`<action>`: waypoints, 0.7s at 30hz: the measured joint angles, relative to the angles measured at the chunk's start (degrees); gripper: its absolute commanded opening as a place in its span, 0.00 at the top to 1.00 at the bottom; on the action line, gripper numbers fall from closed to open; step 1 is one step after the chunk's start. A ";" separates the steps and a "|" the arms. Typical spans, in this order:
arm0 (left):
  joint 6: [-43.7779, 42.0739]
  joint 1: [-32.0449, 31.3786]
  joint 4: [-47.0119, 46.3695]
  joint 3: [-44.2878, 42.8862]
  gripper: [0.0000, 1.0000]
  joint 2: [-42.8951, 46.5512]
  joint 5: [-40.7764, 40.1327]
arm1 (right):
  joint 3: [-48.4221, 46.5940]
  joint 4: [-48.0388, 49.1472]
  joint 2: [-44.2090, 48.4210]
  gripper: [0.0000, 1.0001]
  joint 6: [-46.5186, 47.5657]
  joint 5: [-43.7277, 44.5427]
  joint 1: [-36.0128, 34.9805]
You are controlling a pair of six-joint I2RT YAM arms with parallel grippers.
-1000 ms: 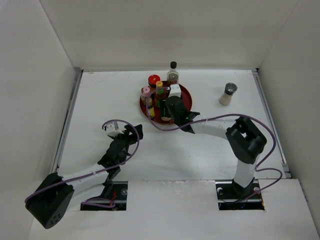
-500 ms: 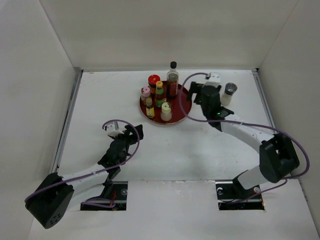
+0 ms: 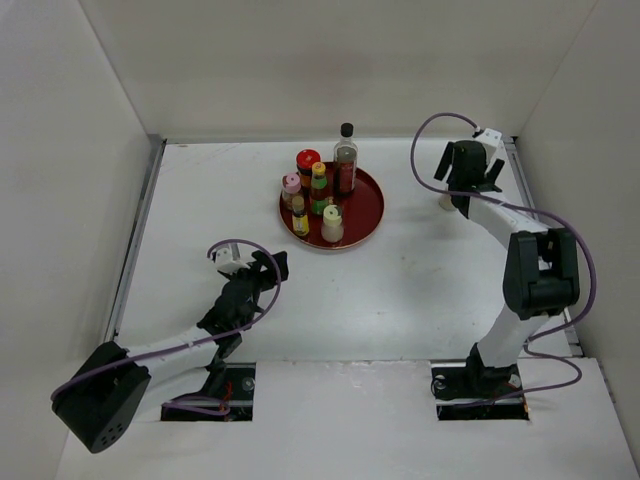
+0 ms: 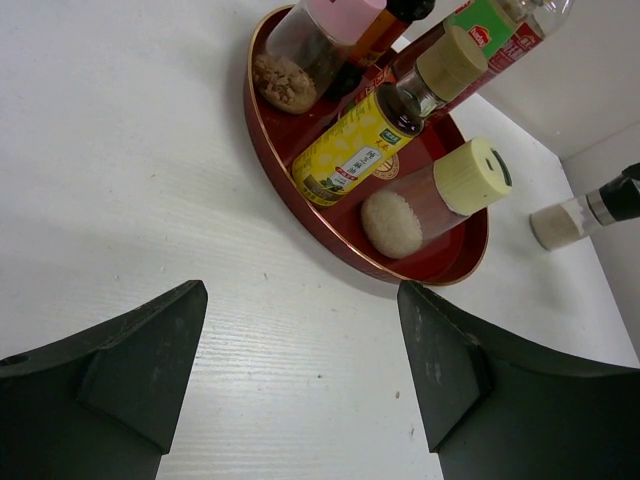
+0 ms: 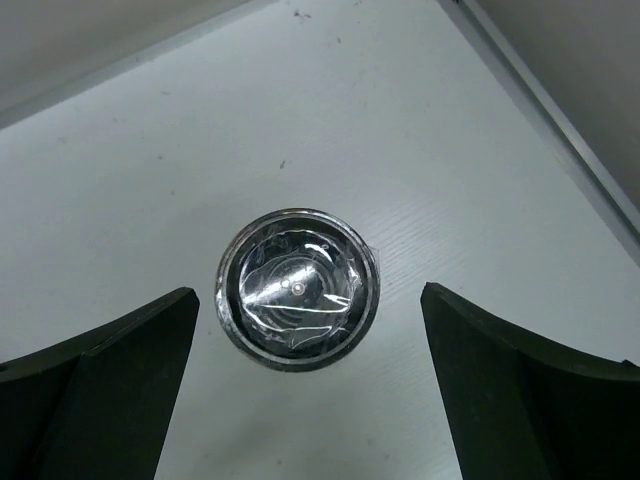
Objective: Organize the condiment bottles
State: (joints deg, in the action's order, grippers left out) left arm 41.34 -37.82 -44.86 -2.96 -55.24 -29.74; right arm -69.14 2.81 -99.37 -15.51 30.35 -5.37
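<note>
Six of the condiment bottles (image 3: 319, 190) are already standing together on the round red plate (image 3: 366, 205) at the far middle, among them the tall black-capped bottle (image 3: 346, 160) and the cream-capped shaker (image 3: 332, 224). Only the grey-capped shaker (image 5: 298, 288) is standing alone at the far right, so one bottle is left to bring. The right gripper (image 3: 466, 172) is hovering directly above it, jaws wide apart and holding nothing. A second ago this gripper was over the plate and less open. Now it has swung right. The left gripper (image 3: 264, 266) is resting at the near left, mostly open and empty, unmoved.
</note>
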 measured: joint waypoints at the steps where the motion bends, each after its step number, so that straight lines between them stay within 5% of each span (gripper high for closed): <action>1: 0.02 0.04 0.02 0.00 0.24 -0.15 0.02 | -0.57 -0.66 -0.81 0.00 0.13 -0.72 0.33; 5: 0.02 -0.09 -0.04 0.00 0.24 -0.94 0.07 | -3.32 -1.40 -3.96 0.02 0.48 -4.39 2.14; 11: 0.02 -0.02 -0.39 0.00 0.24 -1.11 0.20 | -6.95 -1.33 -7.41 0.41 0.81 -7.04 3.26; 14: 0.02 0.28 -0.42 0.00 0.24 -0.94 0.24 | -6.95 -1.25 -7.43 0.38 0.66 -7.17 3.26; 21: 0.02 0.28 -0.61 0.00 0.24 -0.79 0.42 | -3.82 -0.98 -4.57 0.51 0.00 -7.34 2.99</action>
State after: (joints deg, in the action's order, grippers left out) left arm 41.36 -37.54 -45.47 -2.96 -56.03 -29.32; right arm -72.97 1.83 -103.94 -15.51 23.00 -2.37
